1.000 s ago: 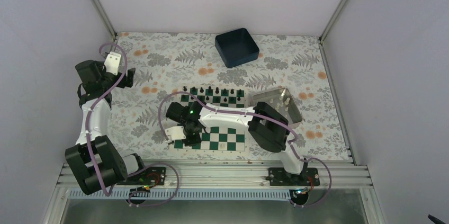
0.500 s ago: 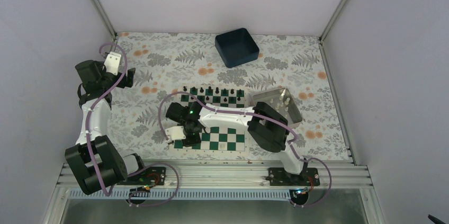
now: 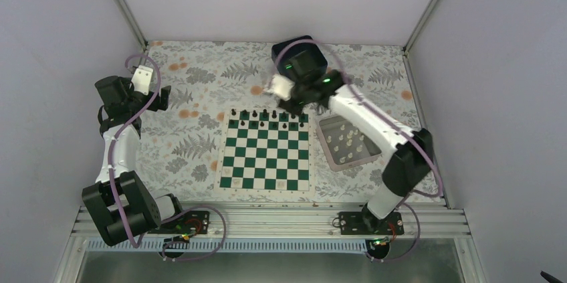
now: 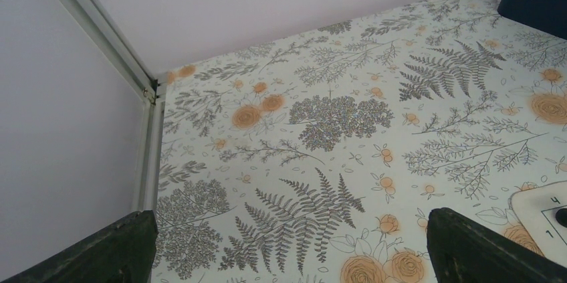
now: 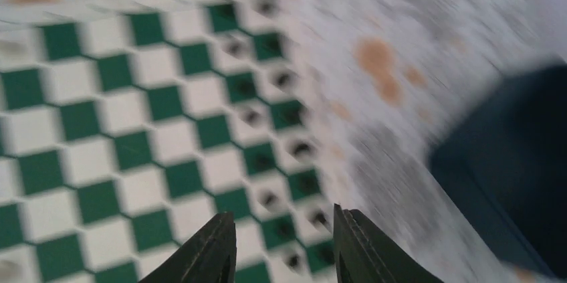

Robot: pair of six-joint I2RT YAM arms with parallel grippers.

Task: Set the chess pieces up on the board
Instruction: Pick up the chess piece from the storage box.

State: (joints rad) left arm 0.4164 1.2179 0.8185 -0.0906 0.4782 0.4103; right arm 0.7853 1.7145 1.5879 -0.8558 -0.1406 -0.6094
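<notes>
Two grippers, both released, nothing held | right gripper [image 5: 282, 224] upper centre, near far edge of board [image 3: 267, 154]; left gripper [image 4: 289, 216] upper left | board centre frame; white chess pieces [image 3: 346, 140] in tray [image 3: 325, 141] right of it

Lab enclosure: white walls [image 3: 60, 42], aluminium framing [image 3: 122, 3]

Motion blur smears the board [image 5: 154, 142] and bin [image 5: 515, 162].
</notes>
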